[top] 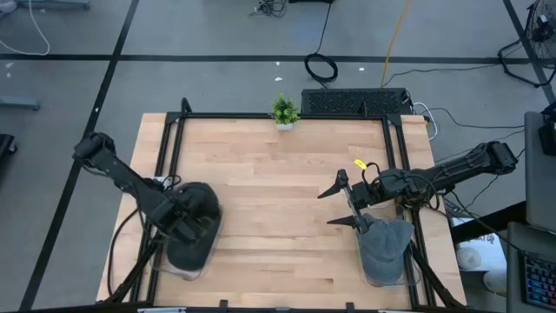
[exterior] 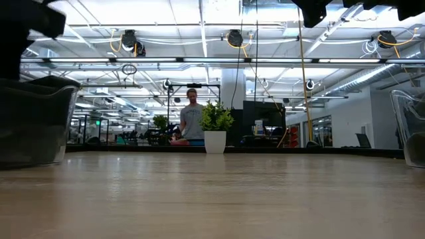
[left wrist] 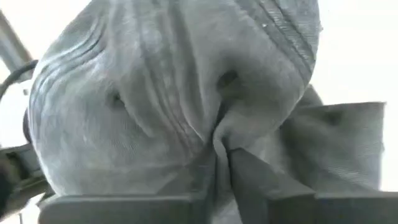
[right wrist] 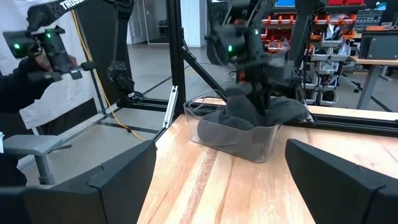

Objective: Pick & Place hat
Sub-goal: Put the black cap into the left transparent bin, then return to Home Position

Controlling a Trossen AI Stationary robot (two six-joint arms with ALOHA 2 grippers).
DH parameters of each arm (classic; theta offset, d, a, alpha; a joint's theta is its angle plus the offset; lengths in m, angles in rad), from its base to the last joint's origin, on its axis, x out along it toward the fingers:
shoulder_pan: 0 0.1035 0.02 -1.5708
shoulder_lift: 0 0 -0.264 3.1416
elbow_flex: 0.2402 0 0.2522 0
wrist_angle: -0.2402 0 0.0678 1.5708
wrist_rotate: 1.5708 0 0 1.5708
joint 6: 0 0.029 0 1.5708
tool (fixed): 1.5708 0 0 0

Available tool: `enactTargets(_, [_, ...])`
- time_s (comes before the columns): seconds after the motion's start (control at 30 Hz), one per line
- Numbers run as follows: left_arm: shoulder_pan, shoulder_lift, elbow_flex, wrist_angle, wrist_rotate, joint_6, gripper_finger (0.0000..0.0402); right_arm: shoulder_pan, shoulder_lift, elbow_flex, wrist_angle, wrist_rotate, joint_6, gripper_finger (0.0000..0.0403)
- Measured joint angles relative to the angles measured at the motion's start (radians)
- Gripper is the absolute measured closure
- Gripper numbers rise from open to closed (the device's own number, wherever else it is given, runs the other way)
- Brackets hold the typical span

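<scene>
A dark grey hat [top: 201, 209] lies in a clear bin [top: 186, 269] at the table's left near corner. My left gripper [top: 178, 219] is down in that bin and shut on the hat's cloth [left wrist: 155, 93]. The right wrist view shows the same bin [right wrist: 242, 146] with my left gripper [right wrist: 258, 90] reaching into it. My right gripper [top: 340, 207] hangs open above the wood, just left of a second clear bin [top: 382, 280] that holds a blue-grey hat [top: 388, 243]. Its two fingers stand wide apart around my right gripper [right wrist: 221, 152] and touch nothing. My left gripper pinches a gathered fold of the hat's crown cloth [left wrist: 219, 134] between its two fingers [left wrist: 255, 186]. The cloth wrinkles in toward the pinch. It comes from above, pointing down into the bin. The rest of the hat [right wrist: 249, 115] sits in the bin, bunched up toward the fingers.
A small potted plant [top: 284, 111] stands at the table's far edge, and a black keyboard [top: 354, 102] lies off the table at the near right. Bare wood [top: 278, 200] lies between the two bins. A black frame runs along the table's edges. A person's hands [right wrist: 43, 43] hold controllers beyond the table.
</scene>
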Motion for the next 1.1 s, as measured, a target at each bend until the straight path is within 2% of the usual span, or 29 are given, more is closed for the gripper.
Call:
enactTargets(0.1, [0.003,-0.028,0.057,0.004,-0.068,0.029,0.0327,0.0,0.0,0.0,0.0,0.0,0.0,0.0058])
enactTargets(0.27, [0.003,-0.075,0.171,-0.006,-0.183,0.194,0.0297,0.0,0.0,0.0,0.0,0.001,0.0,0.0058])
enactTargets(0.43, [0.005,-0.13,0.258,-0.006,-0.222,0.33,0.0278,0.0,0.0,0.0,0.002,-0.002,0.0,0.0058])
enactTargets(0.5, [-0.001,-0.156,0.272,0.017,-0.308,0.372,0.0274,0.0,-0.004,0.0,0.006,0.0,-0.001,0.0058])
enactTargets(0.53, [-0.012,-0.168,0.271,0.034,-0.374,0.442,0.0272,-0.003,-0.01,0.0,0.002,0.001,-0.01,0.0058])
enactTargets(0.63, [-0.043,-0.205,0.265,0.097,-0.522,0.667,0.0268,-0.015,-0.039,0.0,-0.013,0.004,-0.043,0.0058])
enactTargets(0.73, [-0.062,-0.243,0.265,0.194,-0.549,0.916,0.0269,-0.016,-0.108,0.0,-0.082,0.005,-0.059,0.0058])
enactTargets(0.87, [-0.082,-0.317,0.233,0.352,-0.548,1.165,0.027,-0.015,-0.237,0.0,-0.191,0.054,-0.083,0.0058])
enactTargets(1.0, [-0.081,-0.44,0.117,0.447,-0.547,1.253,0.027,-0.016,-0.374,0.0,-0.383,0.139,-0.086,0.0058])
enactTargets(1.1, [-0.081,-0.567,-0.017,0.48,-0.548,1.234,0.027,-0.016,-0.457,0.0,-0.543,0.21,-0.036,0.0058])
